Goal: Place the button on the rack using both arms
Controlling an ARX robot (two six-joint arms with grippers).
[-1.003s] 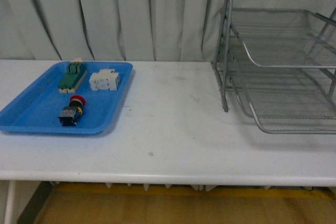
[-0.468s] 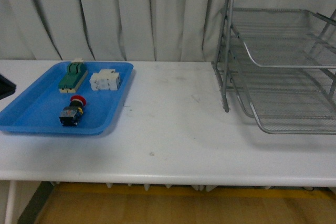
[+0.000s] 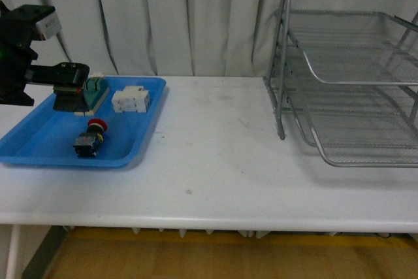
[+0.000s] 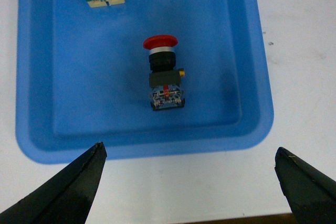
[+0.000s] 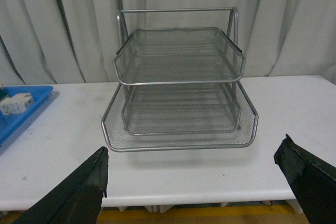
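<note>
White table [image 3: 215,155], grey curtains [image 3: 163,17] behind. The button [image 3: 89,138] is lying on its side in the blue tray [image 3: 39,145] on the left, untouched. Left gripper [image 4: 189,153] hovers above it, fingers wide apart. Right gripper [image 5: 191,150] is spread too, facing the rack [image 5: 178,82].

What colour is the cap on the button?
Red. It shows best in the left wrist view, where the button lies in the blue tray.

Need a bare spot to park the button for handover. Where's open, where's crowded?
Widest free patch: the white table between the blue tray and the rack, bare to the front edge. In the tray, the floor left of the button is free; its far end is crowded by the green-and-cream block and white terminal block.
</note>
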